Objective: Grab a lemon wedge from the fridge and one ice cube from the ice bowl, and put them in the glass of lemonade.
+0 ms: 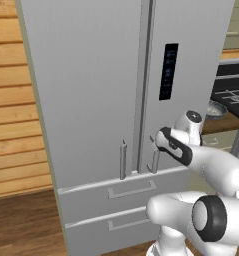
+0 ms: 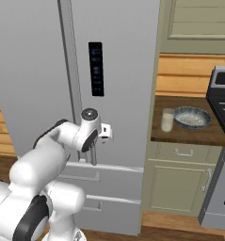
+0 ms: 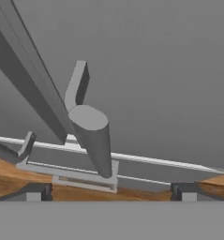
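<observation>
Kitchen, closed fridge (image 1: 91, 100) doors blocking, wide pincer (image 3: 108, 194) near door handle (image 3: 92, 140)

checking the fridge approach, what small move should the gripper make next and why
Probably ease forward until the right door handle sits between the fingers, then close. The fridge doors are shut, so the wedge inside can't be reached yet. The gripper is open and the handle's upper end stands just ahead of it, slightly off-centre toward one finger, so a small sideways nudge may help.
</observation>
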Motion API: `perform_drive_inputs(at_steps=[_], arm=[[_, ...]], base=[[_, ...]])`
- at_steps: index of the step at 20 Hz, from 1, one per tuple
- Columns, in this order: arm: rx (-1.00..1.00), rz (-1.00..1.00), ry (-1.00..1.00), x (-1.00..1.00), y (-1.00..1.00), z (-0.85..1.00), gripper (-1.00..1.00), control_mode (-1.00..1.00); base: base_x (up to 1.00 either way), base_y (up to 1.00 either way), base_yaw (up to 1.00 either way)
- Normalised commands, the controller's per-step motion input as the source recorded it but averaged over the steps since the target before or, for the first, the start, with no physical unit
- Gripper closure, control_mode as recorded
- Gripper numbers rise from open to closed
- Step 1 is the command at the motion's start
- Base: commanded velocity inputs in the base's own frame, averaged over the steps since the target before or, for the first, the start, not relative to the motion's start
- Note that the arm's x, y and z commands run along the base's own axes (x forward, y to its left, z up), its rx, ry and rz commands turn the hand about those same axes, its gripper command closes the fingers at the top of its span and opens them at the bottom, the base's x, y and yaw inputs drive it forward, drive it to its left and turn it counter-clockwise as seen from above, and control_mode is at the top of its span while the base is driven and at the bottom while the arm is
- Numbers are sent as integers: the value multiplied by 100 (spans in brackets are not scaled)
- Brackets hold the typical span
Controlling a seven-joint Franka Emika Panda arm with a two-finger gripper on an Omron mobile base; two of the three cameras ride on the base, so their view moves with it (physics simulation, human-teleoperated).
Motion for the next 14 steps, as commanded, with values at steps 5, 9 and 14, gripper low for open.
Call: perform_drive_inputs(at_steps=[5, 9, 14], arm=[[0, 0, -4, 4, 28, -28, -100, -100], [0, -1, 6, 29, 16, -7, -100, -100], [0, 0, 3, 37, 0, -16, -100, -100]], base=[[0, 0, 0], [0, 0, 0], [0, 0, 0]])
